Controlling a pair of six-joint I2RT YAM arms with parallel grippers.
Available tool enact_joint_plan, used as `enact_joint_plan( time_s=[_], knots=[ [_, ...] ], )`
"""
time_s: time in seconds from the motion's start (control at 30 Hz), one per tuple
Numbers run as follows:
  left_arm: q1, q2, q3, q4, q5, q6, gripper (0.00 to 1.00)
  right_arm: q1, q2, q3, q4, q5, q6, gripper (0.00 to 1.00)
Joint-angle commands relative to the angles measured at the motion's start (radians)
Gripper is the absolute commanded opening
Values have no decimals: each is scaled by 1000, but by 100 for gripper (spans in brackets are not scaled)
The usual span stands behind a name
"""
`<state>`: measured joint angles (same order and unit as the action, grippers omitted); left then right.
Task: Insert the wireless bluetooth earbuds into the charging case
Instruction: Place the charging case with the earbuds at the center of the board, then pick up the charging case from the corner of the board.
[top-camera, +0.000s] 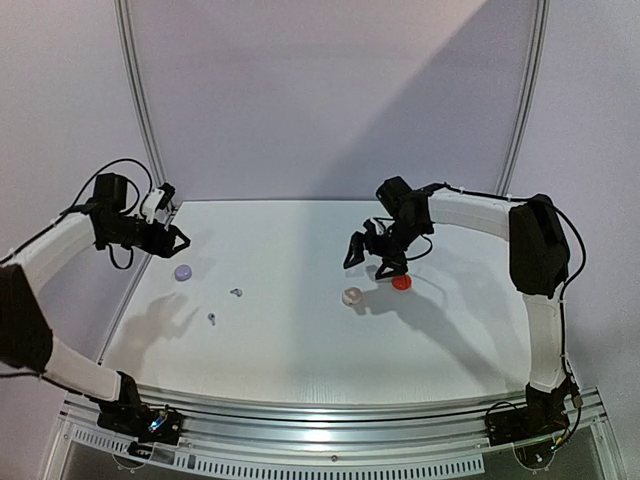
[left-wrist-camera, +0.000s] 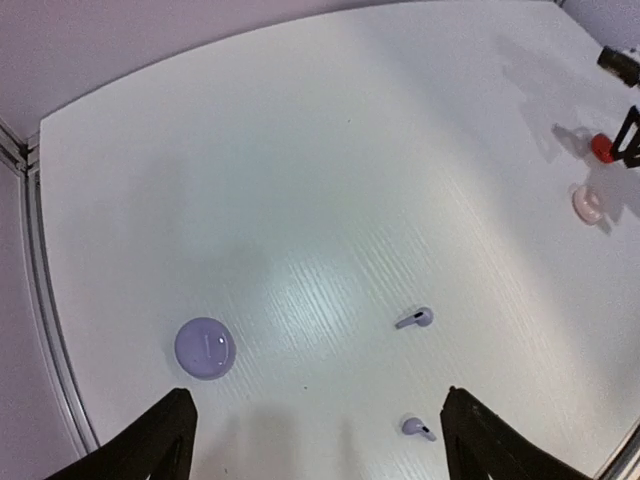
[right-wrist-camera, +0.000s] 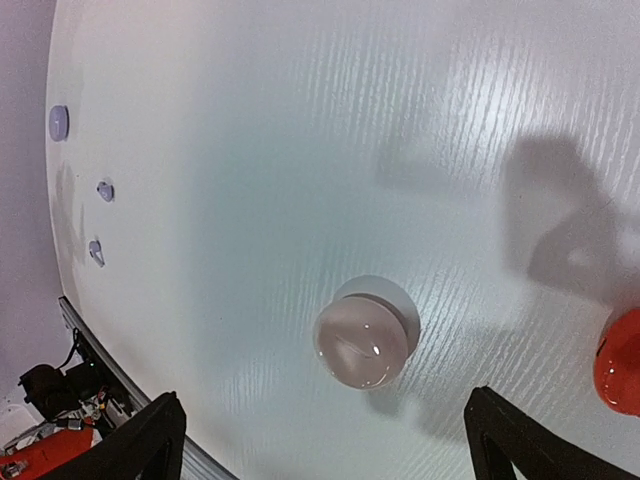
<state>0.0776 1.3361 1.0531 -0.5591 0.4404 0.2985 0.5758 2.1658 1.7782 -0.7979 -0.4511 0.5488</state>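
Observation:
Two lilac-grey earbuds lie loose on the table, one (top-camera: 236, 292) farther and one (top-camera: 211, 319) nearer; in the left wrist view they show as the farther (left-wrist-camera: 415, 319) and the nearer (left-wrist-camera: 418, 428). A shut lilac round case (top-camera: 183, 271) (left-wrist-camera: 205, 347) lies left of them. A pale pinkish-white round case (top-camera: 352, 296) (right-wrist-camera: 362, 341) and a red case (top-camera: 401, 282) (right-wrist-camera: 620, 360) lie at centre right. My left gripper (top-camera: 168, 240) (left-wrist-camera: 315, 445) is open and empty above the lilac case. My right gripper (top-camera: 368, 265) (right-wrist-camera: 325, 450) is open and empty above the white case. No red or white earbuds show.
The table's left metal rail (left-wrist-camera: 30, 200) runs close to the lilac case. The near edge rail (top-camera: 330, 405) lies in front of both arm bases. The right wrist view shows the lilac case (right-wrist-camera: 59, 122) and both lilac earbuds far off at the left.

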Motion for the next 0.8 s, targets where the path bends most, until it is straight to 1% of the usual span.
enact_joint_plan(
  time_s=[0.0,0.07,0.1,0.17,0.27,0.37,0.4,0.47,0.6,0.77],
  knots=[
    [60,215,181,-326,33,574,86,14,-38,86,-104,47,-60,99],
    [68,306,255,-402,9,749,84,21,-60,111,-100,58,-66,99],
    [71,340,287,-424,-2,833,81,26,-69,128,-97,67,-74,99],
    [87,404,343,-451,0,948,80,40,-84,146,-86,86,-83,99],
    [118,506,413,-462,-16,1078,80,65,-100,159,-61,113,-89,99],
    [139,647,522,-526,-49,1150,78,86,-103,169,-52,132,-83,99],
    [140,703,562,-550,-55,1167,79,94,-104,174,-55,140,-79,99],
    [139,760,627,-570,-48,1181,81,111,-104,184,-64,158,-76,99],
    [135,821,677,-579,-11,1226,82,142,-108,199,-77,178,-76,99],
    [122,895,690,-587,-62,1258,82,155,-105,214,-93,192,-63,99]
  ],
)
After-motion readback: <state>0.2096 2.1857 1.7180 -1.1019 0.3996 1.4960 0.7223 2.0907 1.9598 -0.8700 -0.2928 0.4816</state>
